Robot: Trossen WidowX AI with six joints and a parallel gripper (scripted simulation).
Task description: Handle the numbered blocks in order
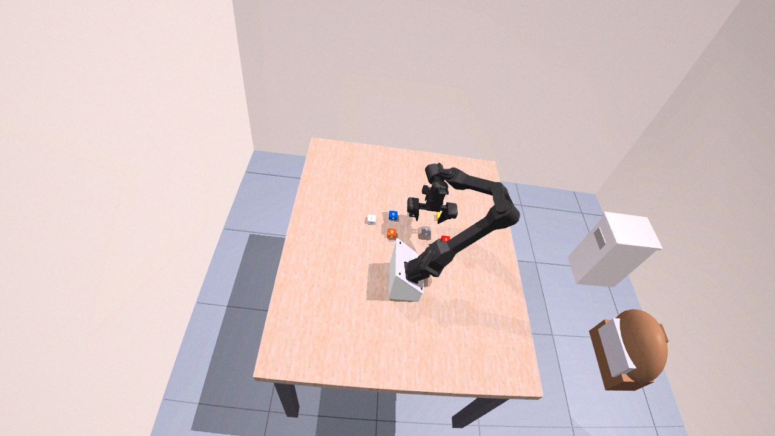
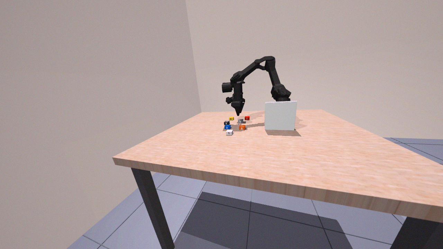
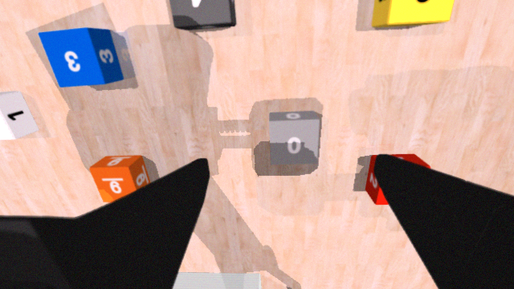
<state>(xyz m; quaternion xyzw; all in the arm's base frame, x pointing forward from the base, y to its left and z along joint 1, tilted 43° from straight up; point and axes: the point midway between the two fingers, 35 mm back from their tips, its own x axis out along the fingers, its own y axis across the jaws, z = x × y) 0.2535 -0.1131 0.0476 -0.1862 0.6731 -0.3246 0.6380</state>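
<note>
Zero Block Next in Line

My claw (image 1: 428, 218) (image 2: 238, 115) (image 3: 290, 164) hangs spread and holding nothing over the worktop (image 1: 335, 325) (image 2: 278, 160) (image 3: 321, 249), the gray 0 block (image 1: 425, 233) (image 2: 240, 121) (image 3: 294, 140) below; I judge this the approach, calling for descent, grip, slight lift.

The white block (image 1: 371, 219) (image 2: 229, 132) (image 3: 20, 116) carries a 1, the red block (image 1: 445, 238) (image 2: 246, 118) (image 3: 374, 192) a 2, the blue block (image 1: 393, 215) (image 2: 227, 127) (image 3: 80, 58) a 3, the grey block (image 1: 425, 233) (image 2: 240, 121) (image 3: 295, 138) a 0. On the orange block (image 1: 392, 233) (image 2: 242, 127) (image 3: 114, 178) stands an underlined 6; the black block (image 2: 226, 122) (image 3: 204, 14) seems to show 4. The digit of the yellow block (image 1: 439, 216) (image 2: 231, 118) (image 3: 414, 14) is unclear.
</note>
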